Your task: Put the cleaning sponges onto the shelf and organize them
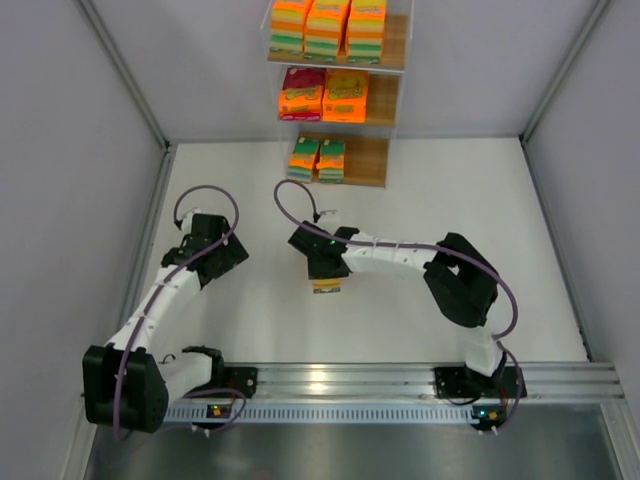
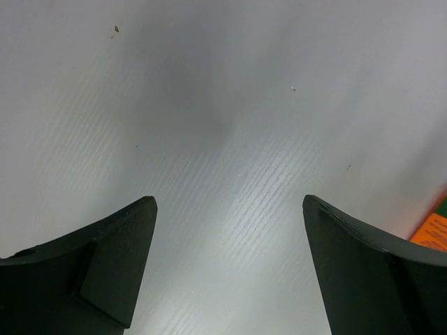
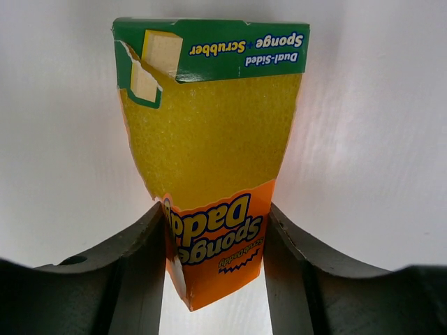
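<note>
Right side: a sponge pack [image 3: 209, 153] is being grasped by the right pincer [image 3: 215, 213]. Both fingers are being pressed against the orange wrapper sides, with the pack sitting between them. The yellow sponge face and the green header strip are sticking out beyond the fingertips. From the top view the same pack [image 1: 327, 285] is showing directly under the right pincer [image 1: 326, 268], over the white bench [image 1: 450, 190]. Whether it is being lifted clear of the bench cannot be told.

Left side: the left pincer [image 2: 229, 206] is being held released, fingers wide apart, with nothing between them but bare bench surface. An orange pack corner [image 2: 433, 232] is peeking in just beside its right finger; which pack it is cannot be told.

The shelf [image 1: 385, 160] is standing well apart from both pincers, on the far side of them from the arm bases. It is being occupied on all three tiers:
- top: a row of three packs [image 1: 327, 25]
- middle: a magenta pack [image 1: 302, 92] touching a yellow pack [image 1: 346, 95]
- bottom: a pair of green packs [image 1: 304, 158], side by side.
</note>
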{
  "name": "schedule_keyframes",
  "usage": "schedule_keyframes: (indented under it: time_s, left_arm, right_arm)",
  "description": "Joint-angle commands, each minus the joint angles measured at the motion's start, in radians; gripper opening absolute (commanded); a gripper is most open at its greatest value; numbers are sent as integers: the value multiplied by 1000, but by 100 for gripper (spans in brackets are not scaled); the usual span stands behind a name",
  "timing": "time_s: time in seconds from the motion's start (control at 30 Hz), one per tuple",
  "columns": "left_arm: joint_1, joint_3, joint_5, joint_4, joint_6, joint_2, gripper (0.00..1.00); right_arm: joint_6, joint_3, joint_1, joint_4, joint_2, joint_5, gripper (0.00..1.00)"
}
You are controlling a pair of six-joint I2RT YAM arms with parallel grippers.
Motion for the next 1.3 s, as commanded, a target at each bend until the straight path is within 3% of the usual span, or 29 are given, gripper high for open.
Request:
schedule_keyframes:
  time_s: [0.0, 0.2, 0.43, 0.63, 1.27]
  left_arm:
    - [11, 21, -14, 5, 12, 20, 92]
    - [20, 57, -31, 9, 7, 63, 92]
    - [37, 68, -40, 15, -14, 109, 92]
    - [43, 67, -46, 19, -25, 135, 92]
    - [57, 71, -42, 22, -10, 181, 92]
  right_arm:
    - [-45, -32, -100, 76, -106, 77, 37]
    - [-203, 17, -285, 164, -134, 103, 42]
    - [-330, 182, -429, 214, 14, 53, 45]
    - [-401, 255, -469, 339, 90, 14, 44]
    - [-443, 489, -534, 427, 292, -46, 50]
